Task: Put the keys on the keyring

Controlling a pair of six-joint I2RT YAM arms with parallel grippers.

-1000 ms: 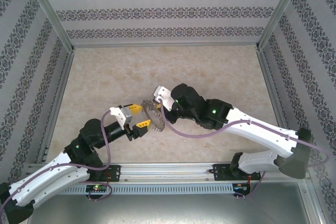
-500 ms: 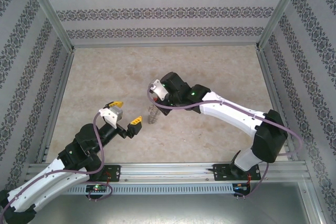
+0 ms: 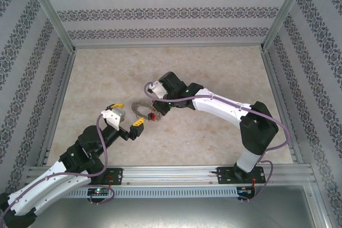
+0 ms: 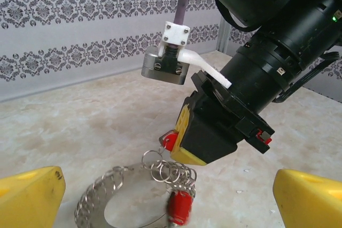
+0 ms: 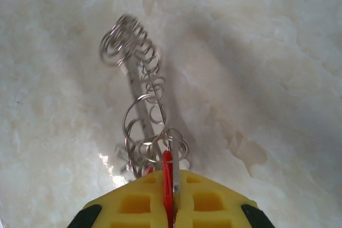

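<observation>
Right hand (image 5: 169, 188) pressed together on the red head of one key (image 5: 167, 169), low over the table (image 3: 214, 68). Keyring (image 4: 93, 204) trails from the pinched end with its lower arc hanging above the table; a second red key (image 4: 180, 206), blurred, sits at its coils. Left hand (image 3: 128, 115) spread wide, just beside the keyring, not touching.

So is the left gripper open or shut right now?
Open. The left gripper has its yellow fingers wide apart, holding nothing; the keyring lies ahead of them.
</observation>
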